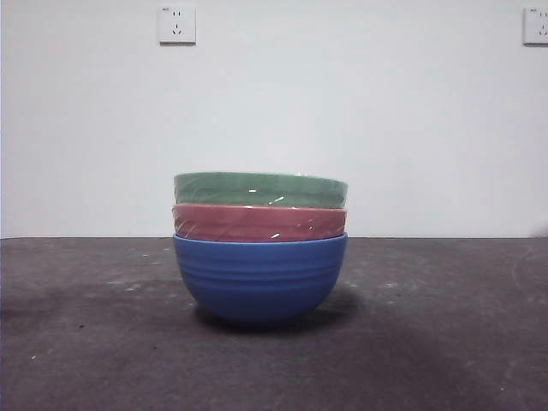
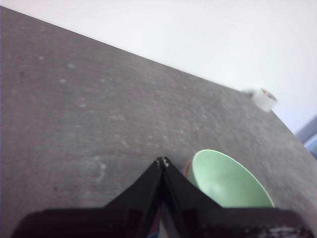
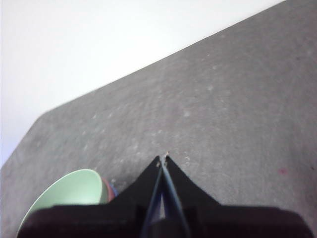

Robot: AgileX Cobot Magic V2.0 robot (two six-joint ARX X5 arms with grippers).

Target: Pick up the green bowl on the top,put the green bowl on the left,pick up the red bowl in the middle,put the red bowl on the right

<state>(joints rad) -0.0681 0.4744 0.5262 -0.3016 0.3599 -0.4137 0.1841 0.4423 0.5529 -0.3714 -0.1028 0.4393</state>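
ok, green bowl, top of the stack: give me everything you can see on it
The green bowl is muted sage green, round, glossy like glazed ceramic or hard plastic, with faint horizontal ribs outside and a paler, smooth, empty inside. It sits upright and level, nested into the red bowl, which is nested in the blue bowl; only its upper band shows above the red rim. The stack stands mid-table. Neither pincer touches it.
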